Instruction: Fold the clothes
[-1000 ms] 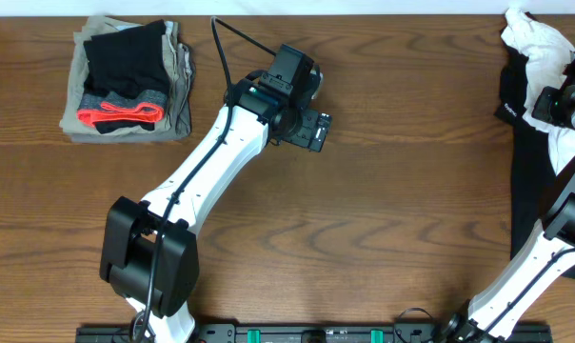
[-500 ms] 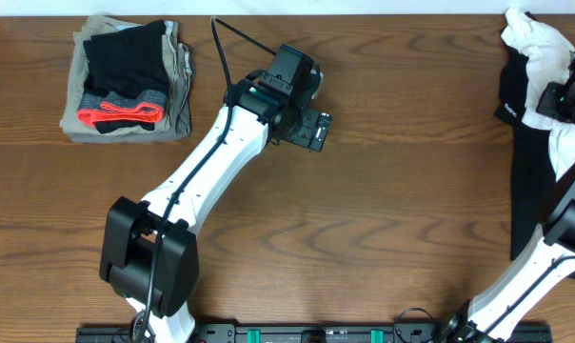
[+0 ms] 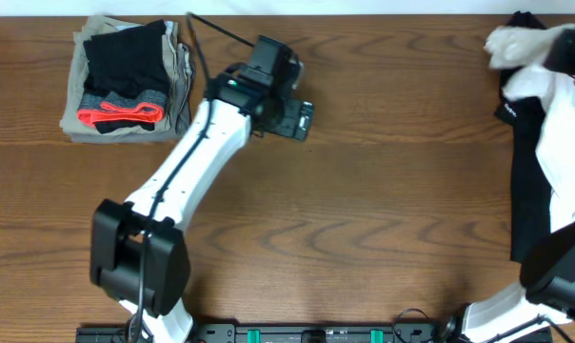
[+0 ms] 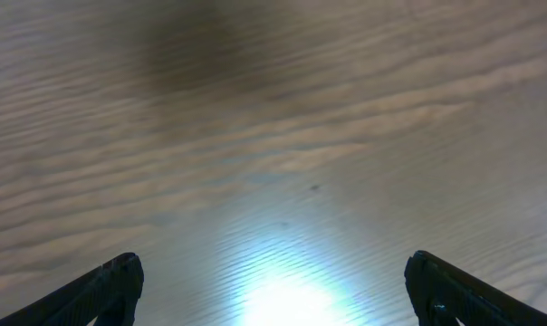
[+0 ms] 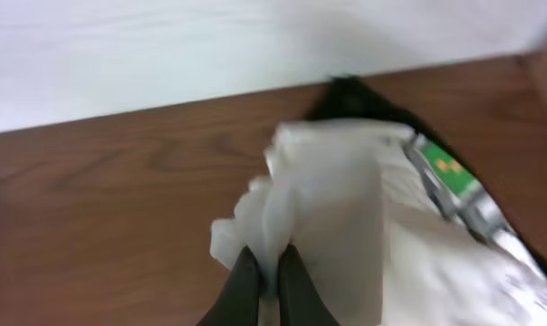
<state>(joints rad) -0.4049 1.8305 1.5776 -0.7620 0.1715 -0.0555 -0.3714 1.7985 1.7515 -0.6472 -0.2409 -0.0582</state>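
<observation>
The white T-shirt hangs in a bunch at the table's far right, its green-and-black print showing in the right wrist view. My right gripper is shut on a fold of the white T-shirt, lifted near the back edge. Beneath and beside it lies the black shirt, whose small white logo faces up. My left gripper hovers over bare wood at the back centre. In its own view the left gripper stands open, with nothing between its fingers.
A stack of folded clothes, black on olive with an orange band, sits at the back left corner. The wooden table stretches bare between the two arms. The table's back edge meets a white wall.
My right gripper has pulled the white T-shirt's bunched end up and toward the back edge. The left arm has shifted a little left and toward the back.
</observation>
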